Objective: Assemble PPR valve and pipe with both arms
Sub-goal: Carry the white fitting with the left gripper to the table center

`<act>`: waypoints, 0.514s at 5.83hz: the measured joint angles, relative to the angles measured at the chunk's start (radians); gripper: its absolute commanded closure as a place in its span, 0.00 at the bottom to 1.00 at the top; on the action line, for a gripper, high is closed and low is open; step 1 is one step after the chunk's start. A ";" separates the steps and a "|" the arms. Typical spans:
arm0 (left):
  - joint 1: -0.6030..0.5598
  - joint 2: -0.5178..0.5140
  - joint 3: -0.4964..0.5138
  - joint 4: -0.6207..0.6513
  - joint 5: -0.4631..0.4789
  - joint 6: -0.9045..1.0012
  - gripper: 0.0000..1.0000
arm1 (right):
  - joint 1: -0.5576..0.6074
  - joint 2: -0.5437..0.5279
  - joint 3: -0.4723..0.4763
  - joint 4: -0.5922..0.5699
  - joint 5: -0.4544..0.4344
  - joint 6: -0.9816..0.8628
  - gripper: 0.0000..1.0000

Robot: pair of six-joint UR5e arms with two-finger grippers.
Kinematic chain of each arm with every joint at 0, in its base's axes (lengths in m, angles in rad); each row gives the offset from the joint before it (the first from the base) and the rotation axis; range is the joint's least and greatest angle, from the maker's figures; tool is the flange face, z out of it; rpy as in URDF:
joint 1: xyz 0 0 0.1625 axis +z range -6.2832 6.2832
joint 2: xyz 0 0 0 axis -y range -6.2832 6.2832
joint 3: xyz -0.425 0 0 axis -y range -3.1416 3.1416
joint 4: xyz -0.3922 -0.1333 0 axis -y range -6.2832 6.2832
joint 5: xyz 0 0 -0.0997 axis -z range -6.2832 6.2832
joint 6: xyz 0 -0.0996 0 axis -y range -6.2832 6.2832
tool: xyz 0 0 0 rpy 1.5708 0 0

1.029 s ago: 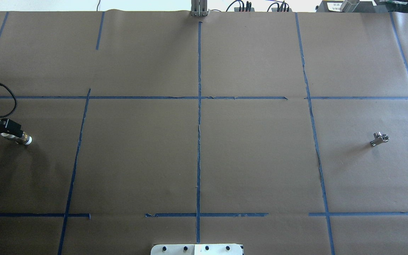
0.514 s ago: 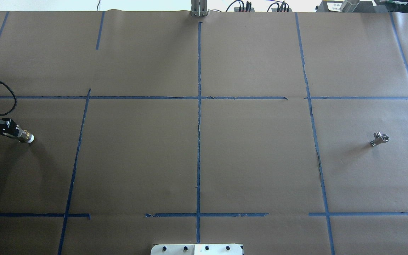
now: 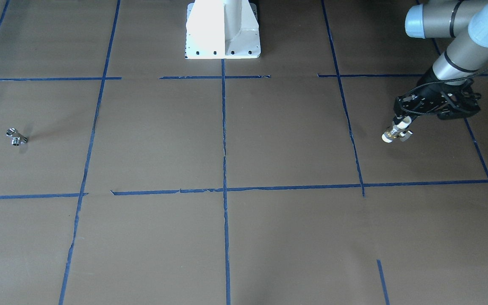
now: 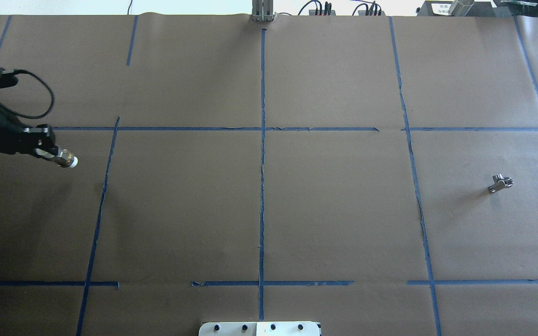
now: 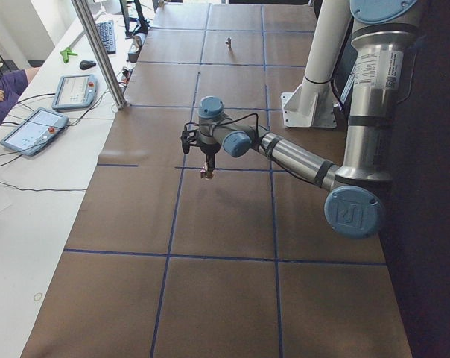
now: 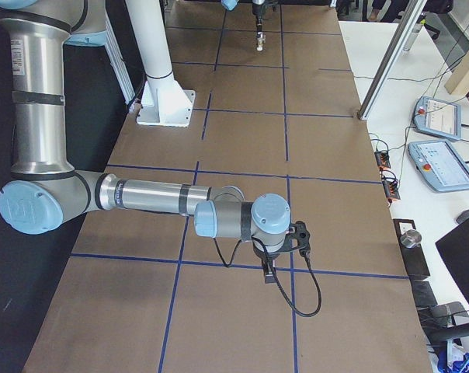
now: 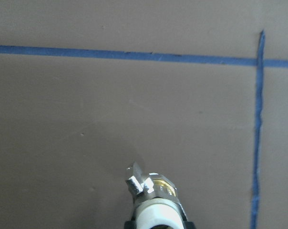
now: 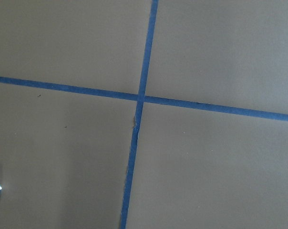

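Observation:
My left gripper is shut on the PPR valve, gripping one white end. The valve's brass middle and other white end stick out, held above the brown paper. The valve also shows in the front view, the left wrist view and the left side view. The pipe lies alone on the paper at the far right and also shows in the front view. My right gripper shows only in the right side view, pointing down over the paper. I cannot tell if it is open or shut.
The white robot base stands at the middle of the robot's table edge. Blue tape lines cross the brown paper. Teach pendants and an aluminium post stand along the operators' side.
My left gripper has moved right and toward the far side with the valve in it, and the arm reaches further into the overhead view. The pipe has not moved.

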 measured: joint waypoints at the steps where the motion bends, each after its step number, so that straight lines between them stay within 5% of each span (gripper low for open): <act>1: 0.054 -0.136 -0.003 0.132 0.002 -0.046 1.00 | 0.000 -0.001 0.000 0.000 0.000 0.000 0.00; 3: 0.228 -0.352 0.018 0.255 0.047 -0.229 0.99 | 0.000 -0.001 -0.002 0.000 0.000 0.000 0.00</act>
